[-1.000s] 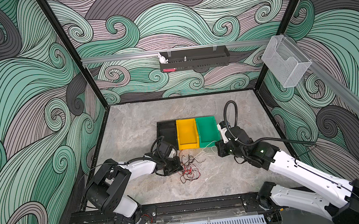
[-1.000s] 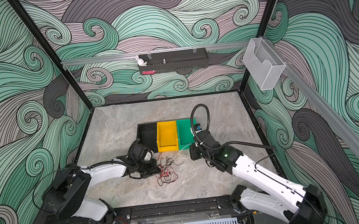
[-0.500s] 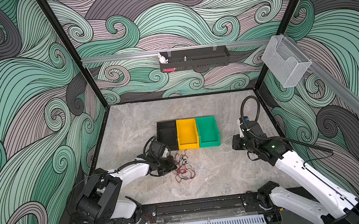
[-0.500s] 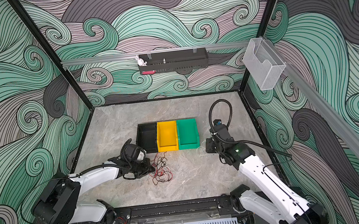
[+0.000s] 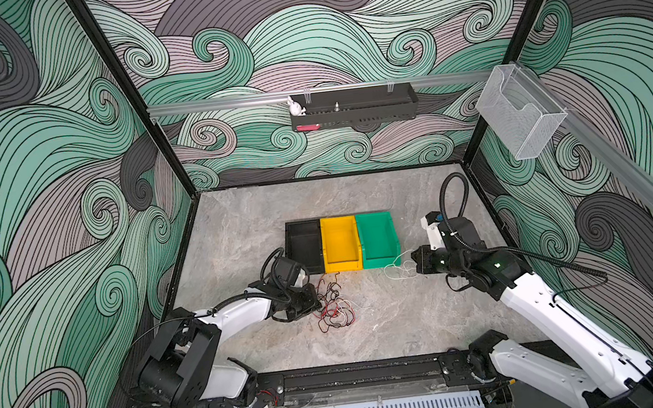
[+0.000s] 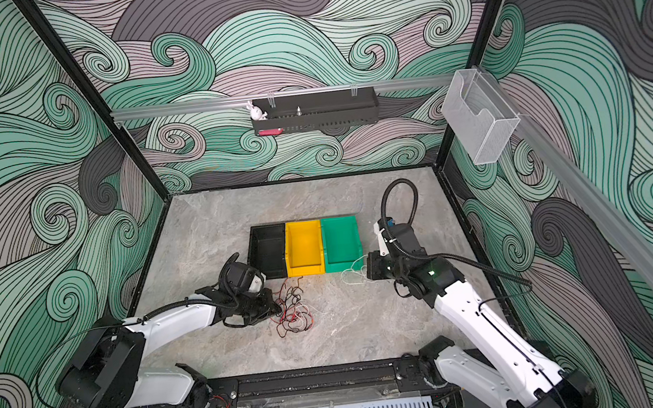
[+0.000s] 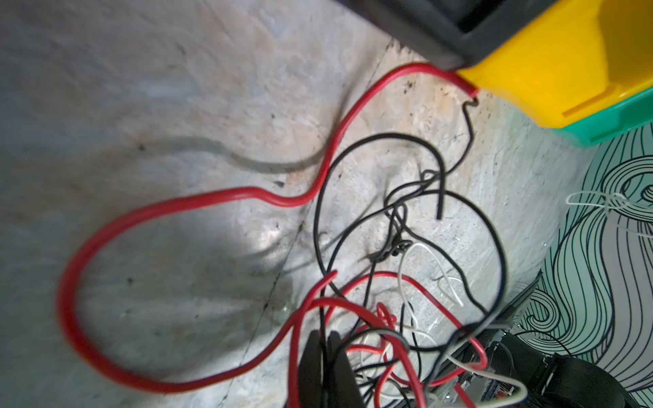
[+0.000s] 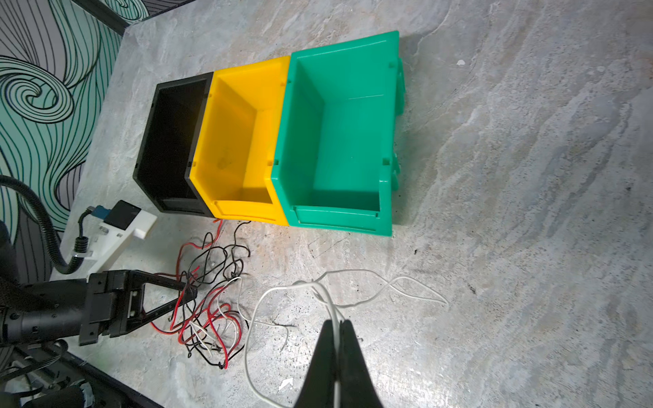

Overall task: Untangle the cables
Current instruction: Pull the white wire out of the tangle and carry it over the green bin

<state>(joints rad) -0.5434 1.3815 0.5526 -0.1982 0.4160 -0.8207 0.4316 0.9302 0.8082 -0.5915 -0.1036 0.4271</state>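
Looking at a grey marbled stone-look tabletop (image 5: 393, 323), boxed in by walls printed with green, mauve and grey wave swirls (image 5: 296, 28). You've got three open plastic bins mid-table in a touching row: black bin (image 5: 304, 245), yellow bin (image 5: 339, 241), green bin (image 5: 376, 235).

Your loose tangle (image 5: 334, 308) of thin red, black and white wires lies just in front of the yellow bin. Its long axis runs from the bins toward the black front rail (image 5: 357, 377). In the left wrist view a red strand reaches the yellow bin's front lip. A separate thin white wire (image 8: 357, 271) hangs looped in the air near the green bin's front right corner, strung roughly crosswise toward the right arm. I can't tell if it's fully free of the tangle.

The left arm is low and stretched over the table. The left gripper (image 5: 318, 305) points right into the tangle's left edge, fingers pressed together on its strands; which strand is unclear. The right arm comes in from front right with its elbow raised. The right gripper (image 5: 415, 262) points left, fingers pressed together, pinching the white wire, which runs out between the tips in the right wrist view.
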